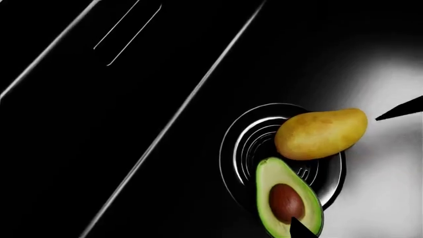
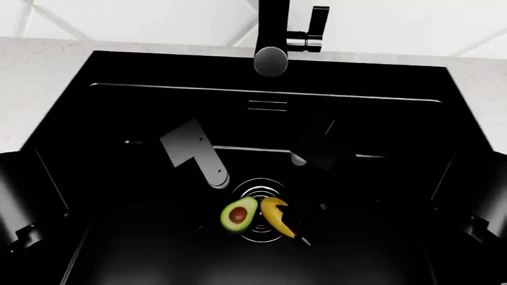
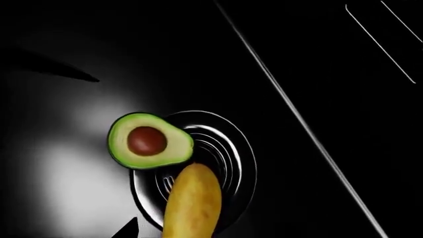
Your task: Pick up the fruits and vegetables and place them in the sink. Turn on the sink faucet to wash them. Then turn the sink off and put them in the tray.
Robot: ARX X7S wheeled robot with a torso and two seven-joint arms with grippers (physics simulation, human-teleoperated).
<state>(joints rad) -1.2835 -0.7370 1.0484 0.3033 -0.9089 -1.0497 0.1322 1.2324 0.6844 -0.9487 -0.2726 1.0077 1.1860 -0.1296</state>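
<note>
Both fruits lie on the round drain point(image 2: 257, 211) in the floor of the black sink point(image 2: 119, 119). The halved avocado point(image 2: 239, 215) faces up, green flesh and brown pit showing, and the yellow oblong fruit point(image 2: 273, 215) touches it. My left gripper point(image 1: 211, 233) hovers open over the basin. Two dark fingertips show, one over the avocado point(image 1: 289, 198), one next to the yellow fruit point(image 1: 322, 133). My right gripper point(image 3: 203, 230) is open beside the yellow fruit point(image 3: 191, 203), its fingertip point(image 3: 126, 228) a little apart from it, beside the avocado point(image 3: 148, 141). The tray is out of view.
The black faucet point(image 2: 272, 59) stands at the back rim with its lever point(image 2: 319, 24) to the side; I see no water. Light stone counter point(image 2: 40, 89) surrounds the sink. Both forearms point(image 2: 194, 151) point(image 2: 321, 148) reach down inside the basin walls.
</note>
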